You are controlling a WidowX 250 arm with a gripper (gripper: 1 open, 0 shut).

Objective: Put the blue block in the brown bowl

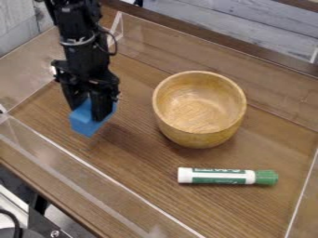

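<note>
Claw [87, 113] clamped on the blue block [84, 121] — left of the brown bowl [200, 109].

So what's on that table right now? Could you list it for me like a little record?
end effector: black, pointing down, shut on the small bright-blue block, raised off the table
round light-brown wooden bowl: empty, right of the block
white-and-green marker: lying flat in front of the bowl
table: dark wood, clear walls around it

upper arm [69, 14] cut off by top edge, blue block [84, 121] top hidden between gripper [89, 107] fingers, marker [228, 176] lettering too small to read
</note>
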